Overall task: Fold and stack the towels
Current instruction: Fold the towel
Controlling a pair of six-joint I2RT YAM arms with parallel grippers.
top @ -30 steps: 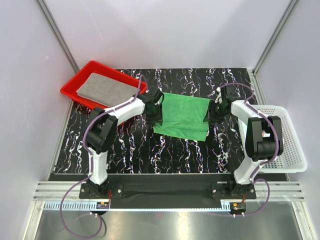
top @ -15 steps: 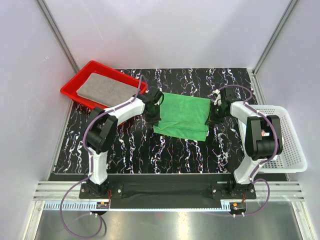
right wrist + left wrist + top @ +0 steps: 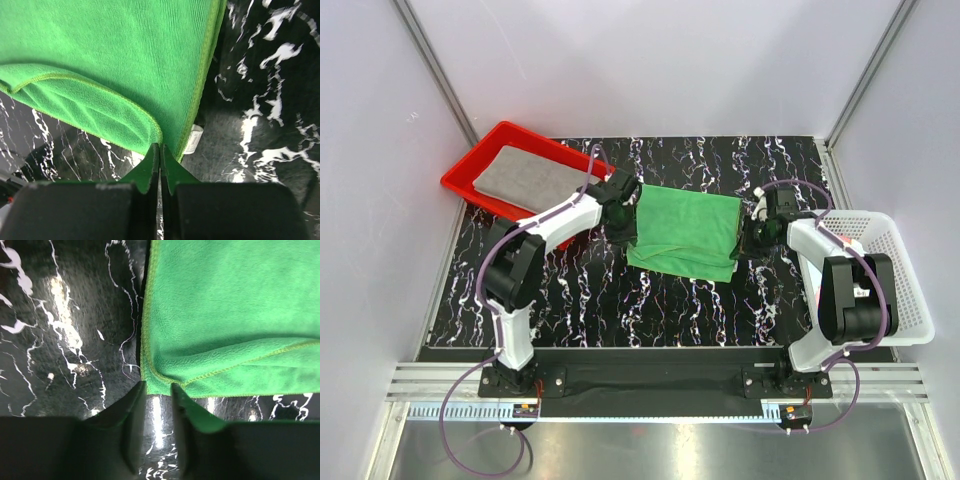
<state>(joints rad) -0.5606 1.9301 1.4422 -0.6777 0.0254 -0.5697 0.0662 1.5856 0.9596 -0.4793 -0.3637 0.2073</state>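
A bright green towel (image 3: 685, 232) lies folded on the black marbled table, its folded edge toward the arms. My left gripper (image 3: 624, 236) stands at its near left corner, jaws a little apart and empty, tips just short of the towel's (image 3: 230, 315) corner in the left wrist view (image 3: 158, 387). My right gripper (image 3: 749, 240) is at the near right corner, shut, its tips (image 3: 160, 147) touching the towel's (image 3: 100, 60) edge beside a small white label (image 3: 192, 140). A grey towel (image 3: 525, 178) lies folded in the red tray (image 3: 460, 185). The white and pink towels show in the white basket.
The red tray stands at the back left. A white mesh basket (image 3: 890, 290) stands at the right edge, close behind my right arm. Grey walls enclose the table on three sides.
My left gripper has drawn slightly left, off the towel's corner. My right gripper has drawn nearer, along the towel's right edge. The towel lies still.
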